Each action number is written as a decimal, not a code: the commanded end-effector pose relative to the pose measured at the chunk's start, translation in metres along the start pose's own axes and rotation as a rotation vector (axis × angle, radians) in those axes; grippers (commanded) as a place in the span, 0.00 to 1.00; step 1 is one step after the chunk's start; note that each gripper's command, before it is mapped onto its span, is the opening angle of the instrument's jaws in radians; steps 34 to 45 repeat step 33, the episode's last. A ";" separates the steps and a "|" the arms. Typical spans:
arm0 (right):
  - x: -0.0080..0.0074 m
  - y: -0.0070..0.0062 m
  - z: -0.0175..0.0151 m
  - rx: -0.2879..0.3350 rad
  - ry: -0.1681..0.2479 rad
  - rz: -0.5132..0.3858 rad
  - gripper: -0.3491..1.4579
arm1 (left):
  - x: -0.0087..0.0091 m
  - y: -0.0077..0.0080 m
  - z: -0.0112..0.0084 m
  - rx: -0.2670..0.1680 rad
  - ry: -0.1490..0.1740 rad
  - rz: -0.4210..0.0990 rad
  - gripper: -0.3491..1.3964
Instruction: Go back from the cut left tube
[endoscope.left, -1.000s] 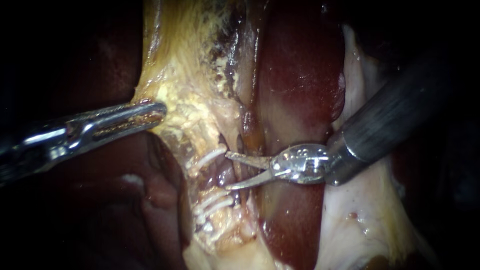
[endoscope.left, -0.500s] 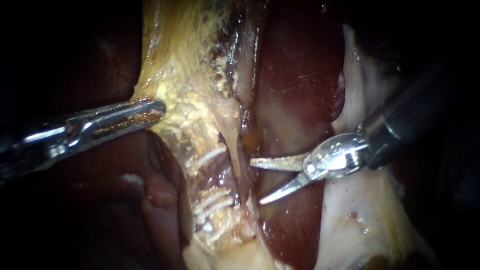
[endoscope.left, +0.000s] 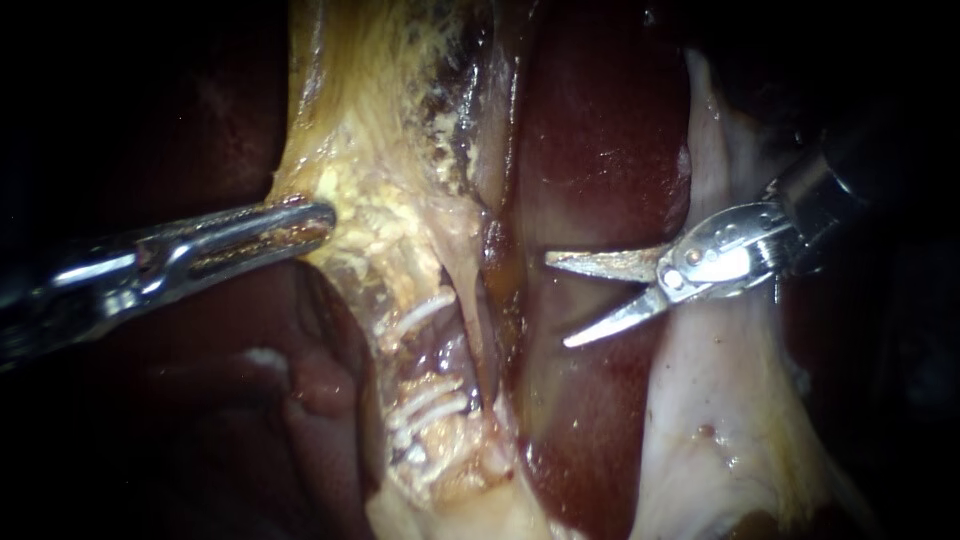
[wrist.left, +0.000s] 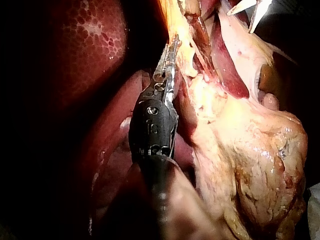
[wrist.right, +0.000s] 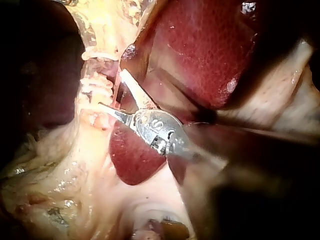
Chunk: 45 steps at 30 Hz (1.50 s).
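- Beside the cut left tube (endoscope.left: 440, 338), at its three o'clock, the right instrument (endoscope.left: 558, 302) is hovering over liver (endoscope.left: 600, 150), jaws gaping wide, empty.
- Left instrument (endoscope.left: 322, 222), nine o'clock, is clamping yellow tissue (endoscope.left: 370, 200) between its jaws.
- Backing-off step, it seems; next calls for clearing toward two o'clock.

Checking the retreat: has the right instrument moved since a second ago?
Yes. The right instrument has pulled away from the clips, toward the upper right.
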 end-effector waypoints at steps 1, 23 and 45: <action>0.0000 0.0000 0.0000 0.001 0.000 0.000 0.94 | 0.0002 0.0000 0.0002 -0.002 -0.001 0.001 0.00; -0.0001 -0.0002 -0.0005 0.003 0.000 -0.001 0.94 | 0.0039 0.0002 0.0108 0.021 0.066 0.013 0.00; -0.0001 -0.0002 -0.0005 0.003 0.000 -0.001 0.94 | 0.0040 0.0002 0.0108 0.021 0.066 0.013 0.00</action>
